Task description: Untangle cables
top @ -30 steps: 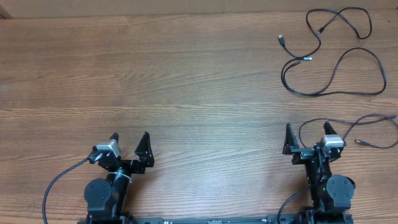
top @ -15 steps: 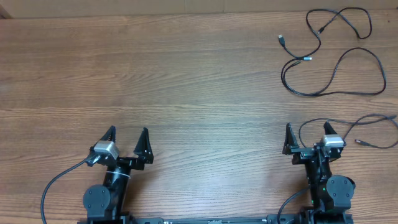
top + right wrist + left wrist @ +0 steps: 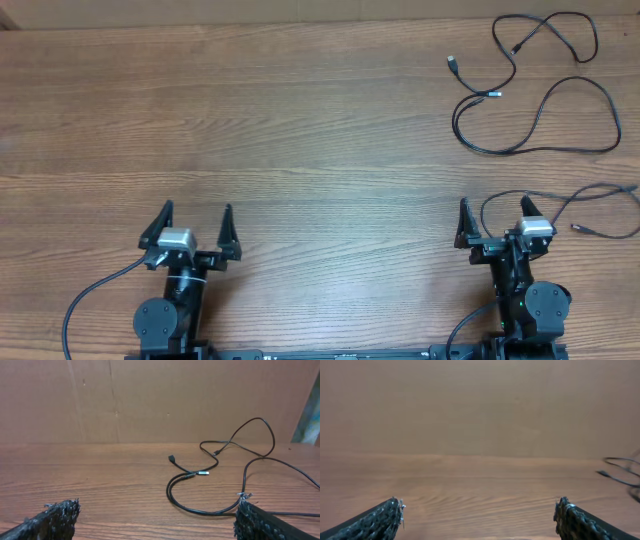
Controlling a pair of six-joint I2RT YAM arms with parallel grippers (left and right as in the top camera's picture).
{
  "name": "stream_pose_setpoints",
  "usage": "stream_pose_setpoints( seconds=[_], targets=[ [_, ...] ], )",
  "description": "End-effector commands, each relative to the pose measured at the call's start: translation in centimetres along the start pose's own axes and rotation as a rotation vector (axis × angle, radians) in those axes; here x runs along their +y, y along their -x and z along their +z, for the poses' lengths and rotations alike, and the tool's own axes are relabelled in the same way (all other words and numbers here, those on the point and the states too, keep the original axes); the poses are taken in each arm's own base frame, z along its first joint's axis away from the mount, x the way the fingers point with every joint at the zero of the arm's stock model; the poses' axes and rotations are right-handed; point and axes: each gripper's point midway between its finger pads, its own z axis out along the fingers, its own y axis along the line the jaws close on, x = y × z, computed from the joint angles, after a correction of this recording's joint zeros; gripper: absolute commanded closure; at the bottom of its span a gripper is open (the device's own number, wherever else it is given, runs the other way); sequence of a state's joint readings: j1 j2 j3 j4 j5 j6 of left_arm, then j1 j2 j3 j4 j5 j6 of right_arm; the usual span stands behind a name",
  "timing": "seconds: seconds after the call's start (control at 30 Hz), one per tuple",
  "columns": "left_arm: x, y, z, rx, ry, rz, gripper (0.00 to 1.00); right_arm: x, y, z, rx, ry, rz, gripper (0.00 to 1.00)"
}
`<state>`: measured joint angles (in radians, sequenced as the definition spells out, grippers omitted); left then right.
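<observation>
Wood-grain table [image 3: 320, 130] fills the overhead view, and the cables [image 3: 560, 150] lie at its far right corner, well apart from the bare left half. Their loose black loops sprawl mostly left to right. One wide loop bulges toward the right edge and a smaller loop sits above it near the far edge. Three small plug ends lie on the left side of this spread. One silver-tipped plug [image 3: 202, 473] lies roughly level and points right in the right wrist view. A separate near strand [image 3: 578, 228] lies closer to the robot. It arcs over the right arm's camera and runs out to the table's right edge, with a plug lying just right of that arm. The right claw [image 3: 494, 205] hovers high beside it with its jaws spread wide and nothing between them. The left claw [image 3: 195, 210] is likewise wide open and empty over bare wood. A plain brown wall [image 3: 150, 400] stands behind the table.
</observation>
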<state>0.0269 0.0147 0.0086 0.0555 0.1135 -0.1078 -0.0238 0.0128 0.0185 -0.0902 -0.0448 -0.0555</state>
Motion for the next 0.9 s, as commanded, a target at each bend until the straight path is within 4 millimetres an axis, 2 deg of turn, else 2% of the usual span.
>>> stream_pose_setpoints(
  seconds=[0.0,0.17,0.37,0.77,0.87],
  targets=[
    [2.4,-0.3,-0.2,-0.001,0.134,-0.040,0.00,-0.1,-0.1,0.0,-0.007,-0.005,0.005,0.00],
    [3.4,-2.8,-0.5,0.097,0.201,-0.054,0.00,-0.1,-0.1,0.0,-0.007,-0.005,0.005,0.00],
    [2.6,-2.8,-0.4,0.104,0.168,0.015,0.00,-0.1,-0.1,0.0,-0.007,-0.005,0.005,0.00],
    [3.3,-2.7,-0.5,0.104,0.203,0.068,0.01,-0.1,-0.1,0.0,-0.006,-0.005,0.005,0.00],
    [2.5,-2.9,-0.4,0.118,0.151,0.133,0.01,-0.1,-0.1,0.0,-0.007,-0.005,0.005,0.00]
  ],
)
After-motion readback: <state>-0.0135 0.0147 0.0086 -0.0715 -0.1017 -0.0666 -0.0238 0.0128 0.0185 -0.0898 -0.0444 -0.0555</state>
